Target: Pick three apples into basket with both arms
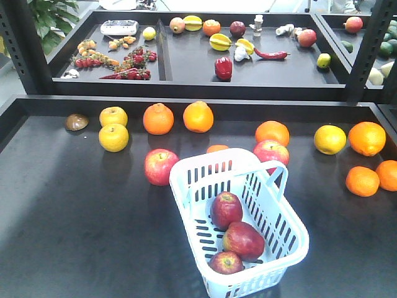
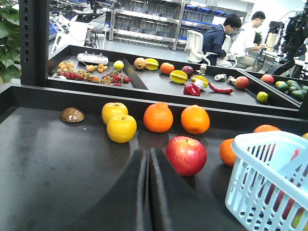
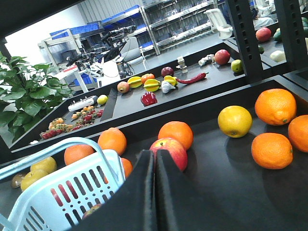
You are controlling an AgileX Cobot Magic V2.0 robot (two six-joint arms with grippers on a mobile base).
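— Looking for the apples?
— All three lie inside my basket, in a row on its slotted floor.
— And your grippers?
— My left gripper is pressed together on nothing; my right gripper likewise, both above the table.

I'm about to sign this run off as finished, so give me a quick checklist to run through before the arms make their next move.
1. Three dark apples in the basket: ok.
2. Basket upright on the table: ok.
3. Left gripper shut and empty: ok.
4. Right gripper shut and empty: ok.
5. Pinkish apples outside the basket, beside it: ok.
6. Arm clearance from the basket handle: cannot tell; no arm shows in the front view.
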